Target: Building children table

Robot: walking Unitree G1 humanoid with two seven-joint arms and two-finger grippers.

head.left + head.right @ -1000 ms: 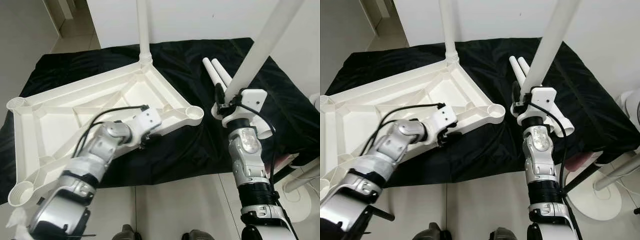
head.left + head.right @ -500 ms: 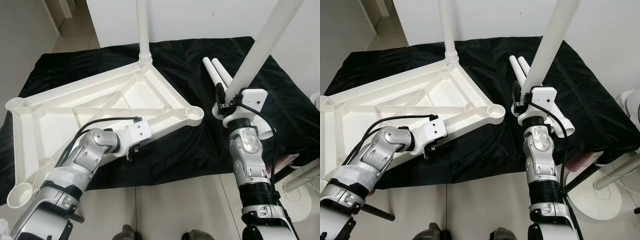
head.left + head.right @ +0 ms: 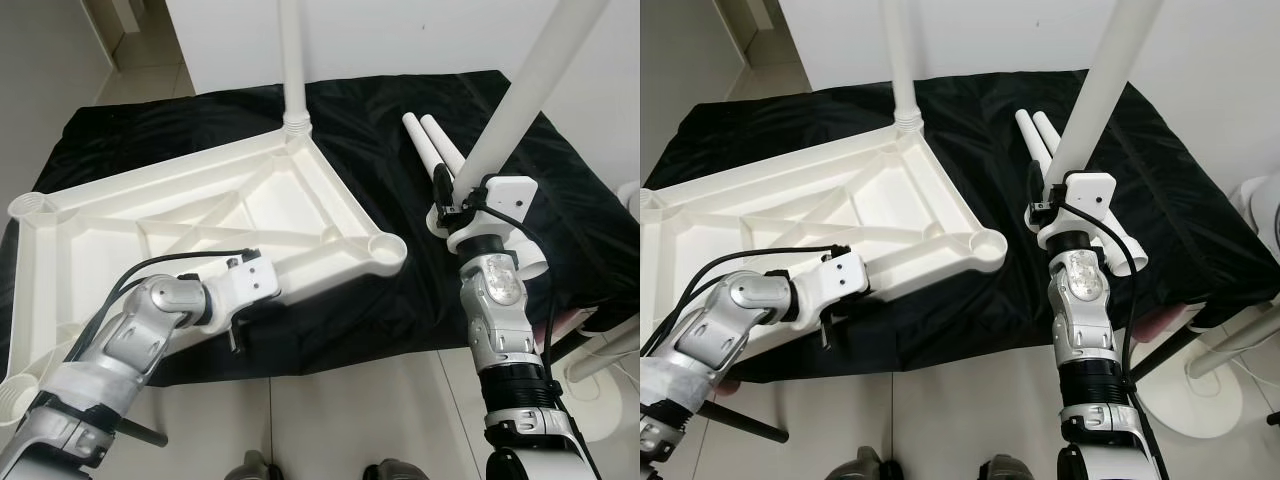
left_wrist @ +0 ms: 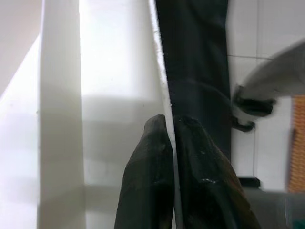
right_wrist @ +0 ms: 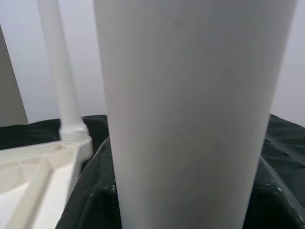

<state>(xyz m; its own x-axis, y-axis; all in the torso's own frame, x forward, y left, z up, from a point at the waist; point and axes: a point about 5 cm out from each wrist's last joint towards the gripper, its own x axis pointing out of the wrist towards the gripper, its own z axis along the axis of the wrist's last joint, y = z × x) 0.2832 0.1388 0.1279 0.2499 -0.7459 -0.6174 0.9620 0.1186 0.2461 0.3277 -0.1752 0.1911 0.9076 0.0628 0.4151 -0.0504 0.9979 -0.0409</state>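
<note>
The white plastic tabletop (image 3: pixel 190 215) lies upside down on a black cloth. One white leg (image 3: pixel 294 60) stands screwed into its far corner socket. The near right corner socket (image 3: pixel 386 249) is empty. My left gripper (image 3: pixel 236 336) is shut on the tabletop's near rim; in the left wrist view its black fingers (image 4: pixel 150 162) pinch the thin rim edge. My right gripper (image 3: pixel 452 192) is shut on another white leg (image 3: pixel 525 85), held upright and tilted right of the tabletop. Two loose legs (image 3: pixel 432 148) lie side by side on the cloth behind it.
The black cloth (image 3: pixel 400 300) ends at a front edge close to my arms, with tiled floor (image 3: pixel 350 410) below. A white wall stands behind. A white stand base (image 3: pixel 1200 400) and a dark bar sit on the floor at the right.
My left gripper has moved leftward and toward me along the tabletop's near rim, and the near corner has come slightly closer. The right arm and its leg have stayed put.
</note>
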